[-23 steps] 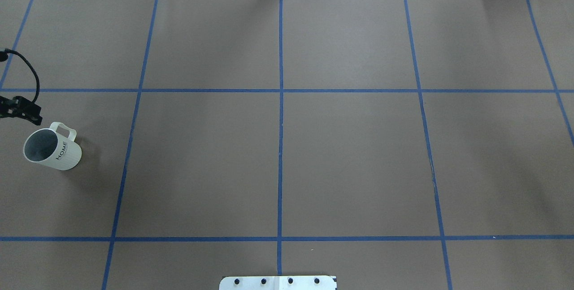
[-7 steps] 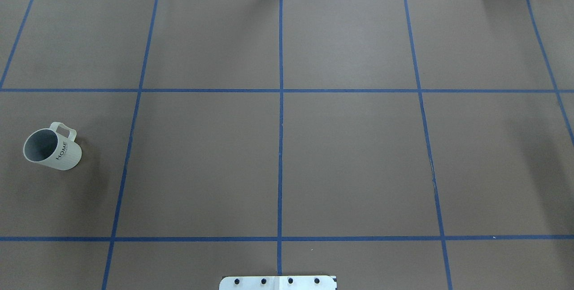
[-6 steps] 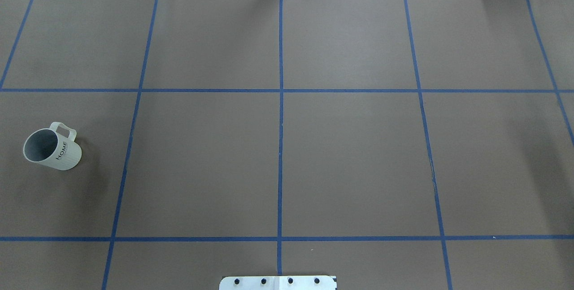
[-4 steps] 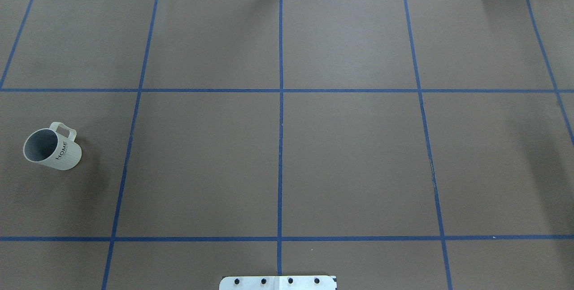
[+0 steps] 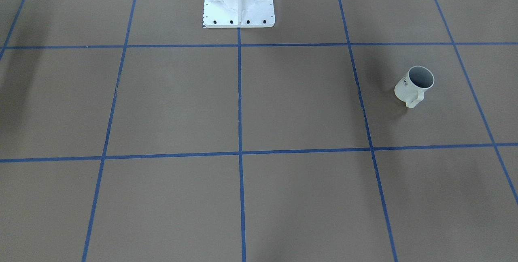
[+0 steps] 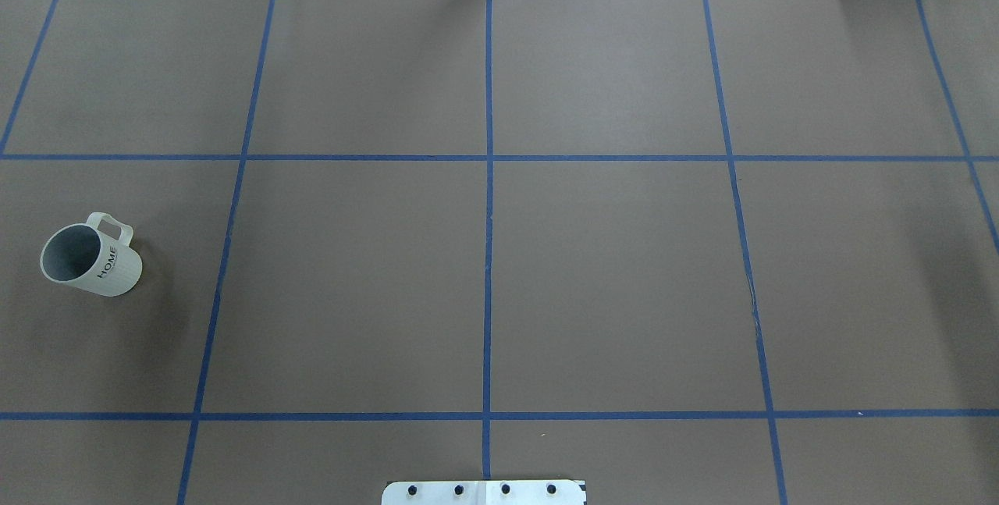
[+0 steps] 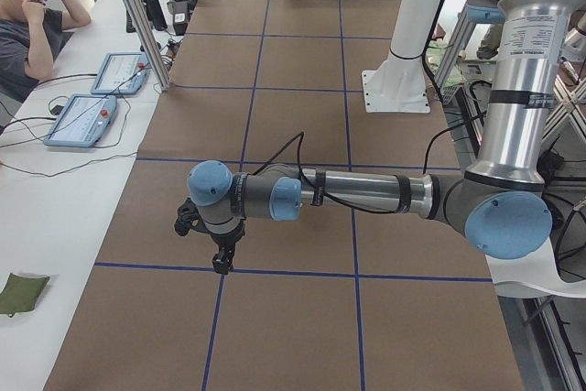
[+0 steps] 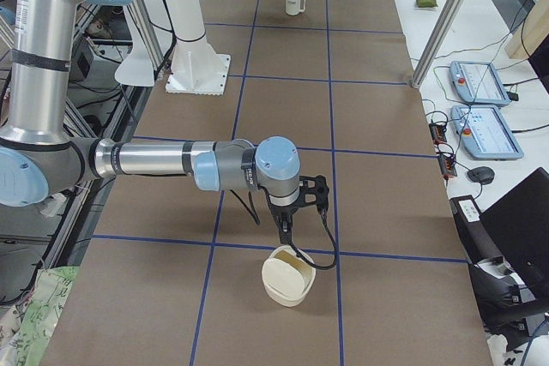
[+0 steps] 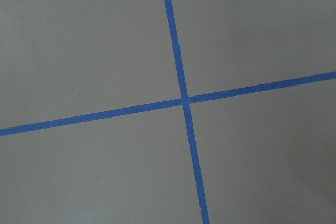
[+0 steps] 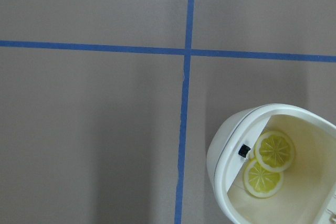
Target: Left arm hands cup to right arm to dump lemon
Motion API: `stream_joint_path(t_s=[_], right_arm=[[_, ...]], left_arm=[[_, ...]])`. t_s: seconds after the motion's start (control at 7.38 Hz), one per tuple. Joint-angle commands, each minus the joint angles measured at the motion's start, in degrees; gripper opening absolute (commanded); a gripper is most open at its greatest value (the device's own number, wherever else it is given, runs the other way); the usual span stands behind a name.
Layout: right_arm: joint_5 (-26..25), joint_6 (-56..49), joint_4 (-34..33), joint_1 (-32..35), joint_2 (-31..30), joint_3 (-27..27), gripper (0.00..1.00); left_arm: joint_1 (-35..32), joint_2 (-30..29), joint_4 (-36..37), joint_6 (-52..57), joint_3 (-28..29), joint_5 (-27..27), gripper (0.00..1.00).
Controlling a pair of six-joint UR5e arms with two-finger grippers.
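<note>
The off-white cup with "HOME" lettering stands upright and alone on the brown table, on my left side. It also shows in the front view and far off in the exterior right view. Its grey inside looks empty. The lemon is in the right wrist view. The left gripper shows only in the exterior left view, pointing down over a blue tape crossing; it is open. The right gripper shows only in the exterior right view, just above a cream container; it is open.
The cream container lies at the table's right end, with two yellow citrus slices in it. The white pedestal stands at the robot's edge. An operator and tablets are at a side table.
About three seconds ago the left gripper and its cable showed at the overhead view's left edge beside the cup. They have since left that view. The cup has not moved.
</note>
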Motion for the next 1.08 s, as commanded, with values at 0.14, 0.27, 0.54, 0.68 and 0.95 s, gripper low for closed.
stream_joint_path(t_s=[0.14,0.27,0.54,0.68,0.95], right_arm=[[1.6,0.2,-0.1,0.4,-0.2,-0.1,1.00],[2.4,0.2,-0.1,0.4,-0.2,-0.2,1.00],[3.0,0.1,0.0,0.4,-0.2,-0.5,1.00],[3.0,0.2,0.0,0.4,-0.1,-0.5,1.00],[2.9,0.1,0.0,0.4,0.1,-0.5,1.00]], left_arm=[[0.0,-0.3,0.1,0.0,-0.1,0.0,1.00],[0.0,-0.3,0.1,0.0,-0.1,0.0,1.00],[0.0,-0.2,0.1,0.0,0.1,0.0,1.00],[0.0,-0.2,0.1,0.0,0.2,0.0,1.00],[0.0,-0.4,0.1,0.1,0.7,0.0,1.00]])
